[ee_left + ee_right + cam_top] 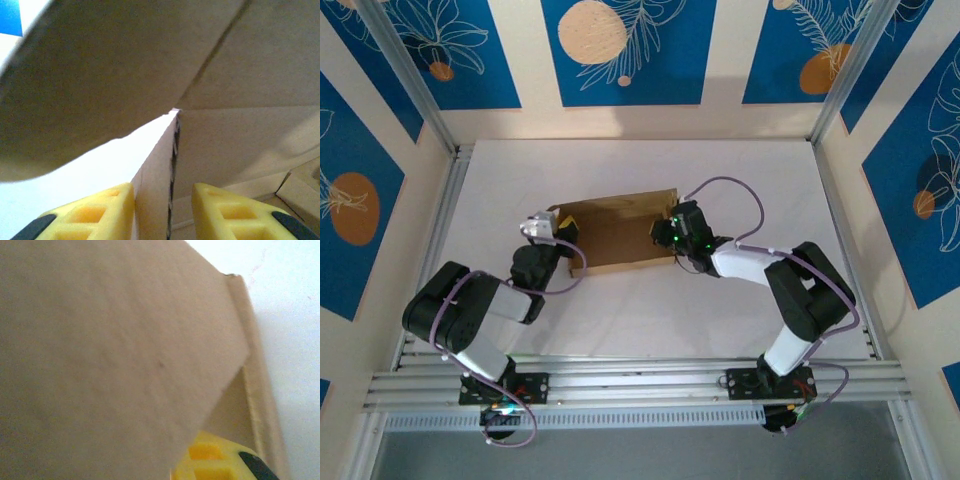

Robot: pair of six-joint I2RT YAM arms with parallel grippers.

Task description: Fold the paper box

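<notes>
The brown paper box [620, 232] lies in the middle of the white table, its lid panel raised. At the box's left end, my left gripper [563, 225] straddles an upright side wall [155, 170]. The left yellow finger [107, 212] touches that wall, while the right finger [220, 210] stands apart from it, so the gripper [163, 215] is open. My right gripper [665, 232] is at the box's right end. There a large cardboard flap [115, 350] covers most of the right wrist view, leaving one yellow finger [215, 462] showing beneath it.
Bare white table [740, 170] surrounds the box. Aluminium rails [640, 380] run along the near edge and the left side [445, 220]. Blue-patterned walls [620, 50] close in the back and both sides.
</notes>
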